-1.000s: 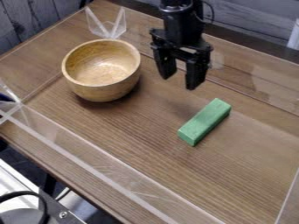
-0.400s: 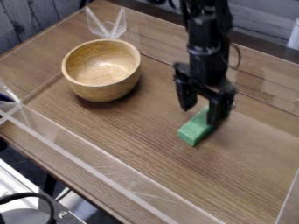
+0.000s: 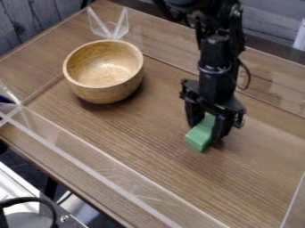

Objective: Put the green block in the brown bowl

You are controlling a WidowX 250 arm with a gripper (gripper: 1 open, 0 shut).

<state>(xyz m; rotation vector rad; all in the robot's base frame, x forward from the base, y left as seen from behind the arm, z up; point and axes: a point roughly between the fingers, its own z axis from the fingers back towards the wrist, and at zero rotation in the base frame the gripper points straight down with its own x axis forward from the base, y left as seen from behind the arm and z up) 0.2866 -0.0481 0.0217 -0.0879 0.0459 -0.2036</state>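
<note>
The gripper is seen pointing straight down, its dark fingers set astride the middle of the green block. Whether the jaws are already clamped on the block or merely bracketing it cannot be told; the lower end of the block shows below the fingertips. The block lies on the wooden table, toward four o'clock from the table's middle. The brown bowl stands empty at about ten o'clock from the gripper, well apart from it.

A slip is the main risk judged from here: the block appears to be taken near its middle, but it could still pivot or drop out when lifted. If the fingertips are pressed against the table, the block could also be pushed aside instead of gripped.

Compared with a second ago, the gripper has been brought down and toward five o'clock from a spot beside the bowl, and the block, then fully visible, is now half hidden.
</note>
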